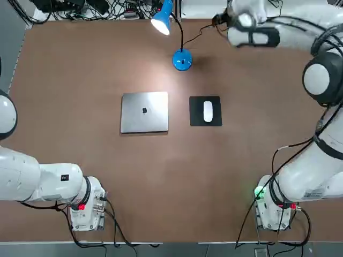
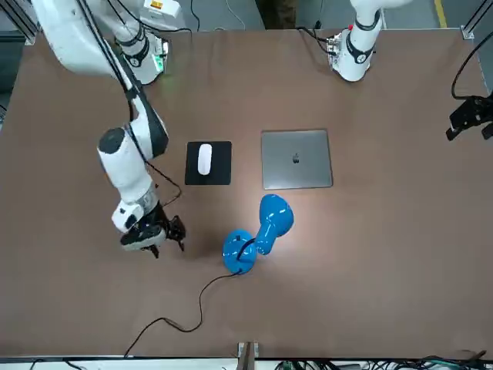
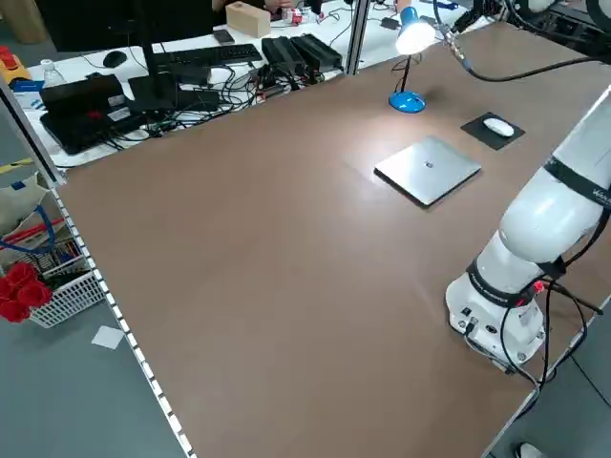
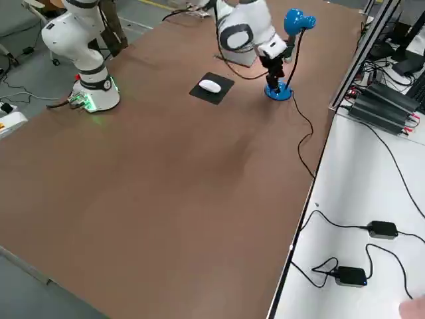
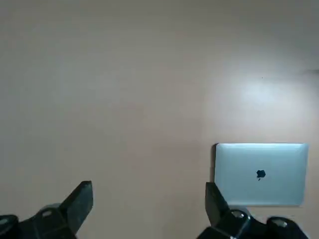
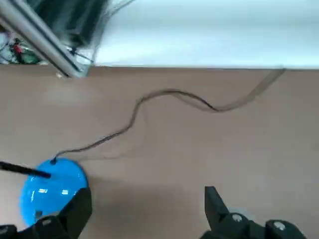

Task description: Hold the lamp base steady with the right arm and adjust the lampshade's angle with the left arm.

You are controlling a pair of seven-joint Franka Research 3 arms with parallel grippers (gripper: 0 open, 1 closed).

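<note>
The round blue lamp base (image 1: 181, 60) sits near the table's far edge, its black cord trailing off behind. Its thin neck carries the lit blue lampshade (image 1: 162, 21), tilted toward the robot's left. My right gripper (image 2: 163, 237) hovers well above the table beside the base, on the robot's right of it, without touching it. In the right wrist view the fingers (image 6: 75, 209) stand open and the base (image 6: 50, 191) lies off to one side. My left gripper (image 5: 148, 204) is open and empty, high over bare table far from the lamp, with the laptop (image 5: 260, 173) off to its right.
A shut silver laptop (image 1: 144, 112) lies mid-table. To its right a white mouse (image 1: 207, 111) rests on a black pad (image 1: 205, 122). Cables, power bricks and a keyboard (image 3: 205, 55) crowd the bench beyond the far edge. A metal frame post (image 4: 362, 40) stands near the lamp.
</note>
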